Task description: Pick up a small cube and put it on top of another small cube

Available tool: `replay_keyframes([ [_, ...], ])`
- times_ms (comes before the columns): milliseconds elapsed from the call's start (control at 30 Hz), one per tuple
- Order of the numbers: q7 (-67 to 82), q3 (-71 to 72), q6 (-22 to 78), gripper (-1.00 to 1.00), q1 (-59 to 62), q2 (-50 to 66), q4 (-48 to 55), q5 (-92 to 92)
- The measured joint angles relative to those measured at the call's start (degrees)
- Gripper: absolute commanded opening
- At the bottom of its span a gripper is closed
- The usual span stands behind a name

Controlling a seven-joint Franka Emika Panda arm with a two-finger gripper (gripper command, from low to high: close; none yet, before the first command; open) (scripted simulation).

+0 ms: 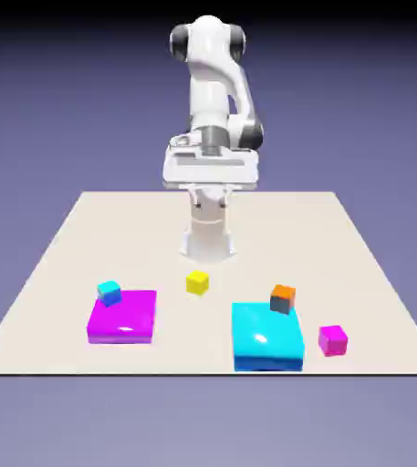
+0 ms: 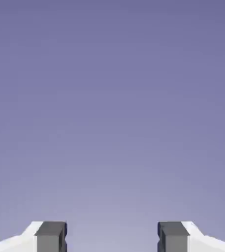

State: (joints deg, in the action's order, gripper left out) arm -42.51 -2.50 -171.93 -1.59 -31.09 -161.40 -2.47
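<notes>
The small yellow cube (image 1: pixel 197 283) rests alone on the table, between the two flat blocks and a little behind them. My gripper (image 1: pixel 210 175) hangs high above the table near the robot's base, well behind and above the yellow cube. In the hand view my gripper (image 2: pixel 112 237) is open, with two grey fingertips (image 2: pixel 50 236) wide apart and only the blue-violet backdrop between them. No cube shows in the hand view.
A flat magenta block (image 1: pixel 130 321) lies at the exterior view's left with a small blue cube (image 1: pixel 109 292) on its back corner. A flat cyan block (image 1: pixel 266 339) lies at the right, an orange cube (image 1: pixel 283 298) at its back corner and a small magenta cube (image 1: pixel 332 340) beside it.
</notes>
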Motion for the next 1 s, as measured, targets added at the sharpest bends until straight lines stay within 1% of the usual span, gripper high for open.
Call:
replay_keyframes([
  [1000,-1.42,-62.29,51.6,0.0,-22.46,39.07,-9.87,-61.58],
])
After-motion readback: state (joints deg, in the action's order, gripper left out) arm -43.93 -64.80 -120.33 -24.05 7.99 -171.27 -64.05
